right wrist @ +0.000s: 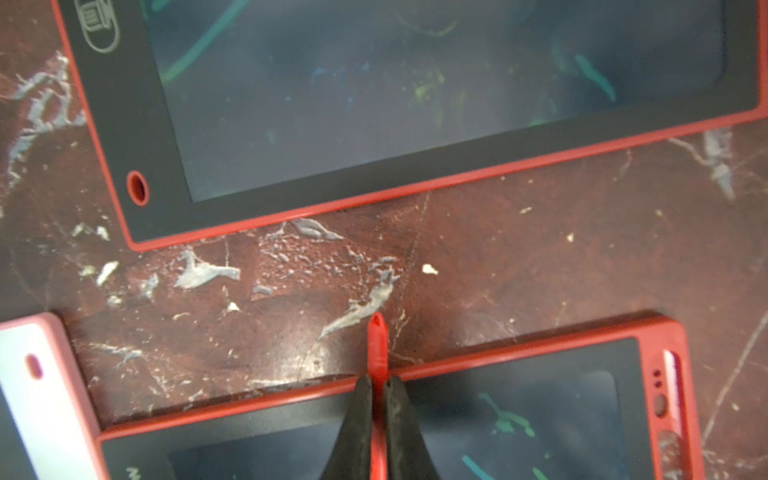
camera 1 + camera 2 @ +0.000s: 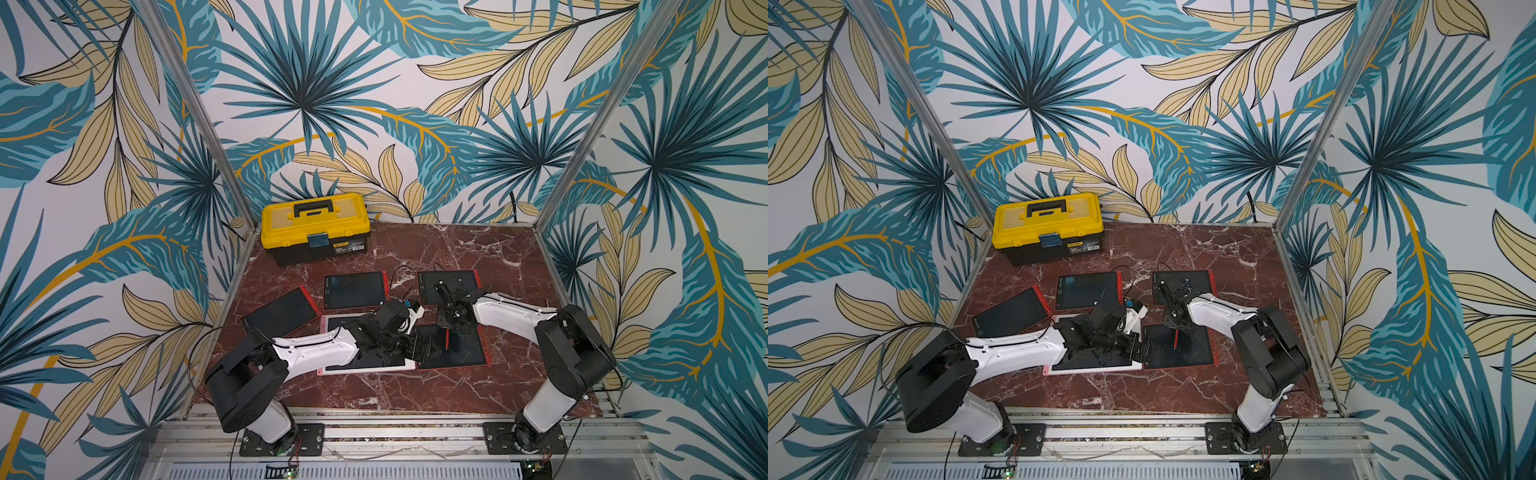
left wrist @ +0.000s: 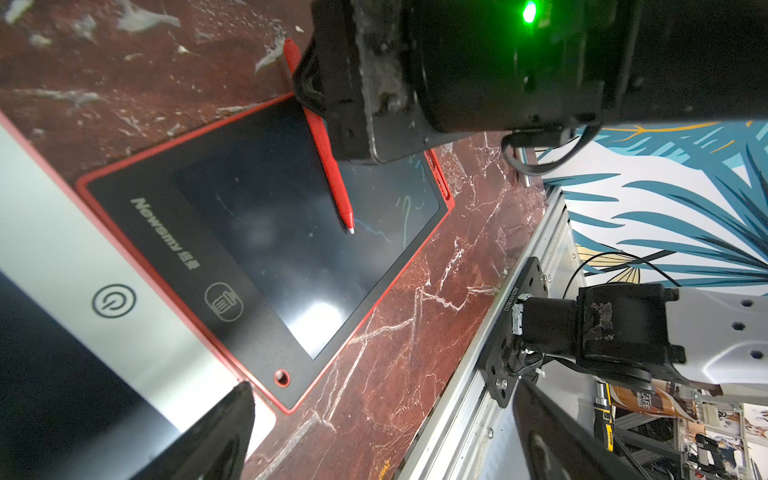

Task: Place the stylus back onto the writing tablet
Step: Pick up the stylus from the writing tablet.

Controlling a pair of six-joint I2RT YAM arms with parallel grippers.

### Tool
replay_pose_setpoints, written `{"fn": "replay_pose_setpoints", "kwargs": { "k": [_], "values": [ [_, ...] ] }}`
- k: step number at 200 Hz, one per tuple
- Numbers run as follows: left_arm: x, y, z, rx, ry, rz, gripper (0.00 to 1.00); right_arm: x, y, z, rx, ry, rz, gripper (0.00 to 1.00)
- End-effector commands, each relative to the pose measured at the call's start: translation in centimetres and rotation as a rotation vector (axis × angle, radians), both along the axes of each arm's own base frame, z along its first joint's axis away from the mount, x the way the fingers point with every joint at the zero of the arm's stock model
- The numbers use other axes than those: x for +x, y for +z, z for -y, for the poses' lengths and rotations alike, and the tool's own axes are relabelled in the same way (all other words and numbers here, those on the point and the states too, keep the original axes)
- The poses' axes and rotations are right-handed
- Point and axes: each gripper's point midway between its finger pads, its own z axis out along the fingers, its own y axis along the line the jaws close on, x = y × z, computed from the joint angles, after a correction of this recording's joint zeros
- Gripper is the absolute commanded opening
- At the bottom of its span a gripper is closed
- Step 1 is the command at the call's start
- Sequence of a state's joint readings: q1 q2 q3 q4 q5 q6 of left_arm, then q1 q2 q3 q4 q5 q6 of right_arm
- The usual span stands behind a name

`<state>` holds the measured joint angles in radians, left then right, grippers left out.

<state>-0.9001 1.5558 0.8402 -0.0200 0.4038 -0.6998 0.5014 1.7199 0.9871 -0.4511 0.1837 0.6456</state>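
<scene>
The right gripper (image 1: 377, 388) has its jaws clamped on the red stylus (image 3: 332, 166), gripping it partway along the barrel. The stylus slants down, its pale tip at the dark screen of a red-framed tablet (image 2: 465, 353) that lies around the middle of the tabletop (image 2: 415, 395), toward the front edge; whether the tip touches the screen I cannot tell. Its upper end sticks out over bare marble, past the tablet's far edge. The left gripper (image 2: 428, 347) hangs low by that tablet's left edge, jaws wide apart and holding nothing, over the border with a white-framed tablet (image 3: 62, 228) just beside it. Three more tablets lie farther back, and a yellow toolbox (image 2: 316, 224) stands at the far left corner.
</scene>
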Motion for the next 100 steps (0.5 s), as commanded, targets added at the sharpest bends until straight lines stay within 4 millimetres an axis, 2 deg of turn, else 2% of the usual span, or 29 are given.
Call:
{"fn": "replay_pose_setpoints", "kwargs": {
  "k": [1, 50, 68, 100],
  "values": [
    [-0.21, -0.54, -0.29, 0.014, 0.001, -0.004, 0.97, -3.64, -3.61, 1.21, -0.073, 0.024, -0.172, 0.1],
    [-0.18, -0.48, -0.19, 0.013, -0.001, -0.005, 0.97, -3.62, -3.77, 1.18, -0.08, 0.029, -0.177, 0.13],
    [-0.17, -0.53, -0.16, 0.014, -0.001, -0.007, 0.97, -3.56, -3.72, 1.25, -0.085, 0.028, -0.174, 0.07],
    [-0.15, -0.52, -0.14, 0.013, -0.001, -0.005, 0.97, -3.53, -3.59, 1.3, -0.089, 0.029, -0.172, 0.06]
  ]
}}
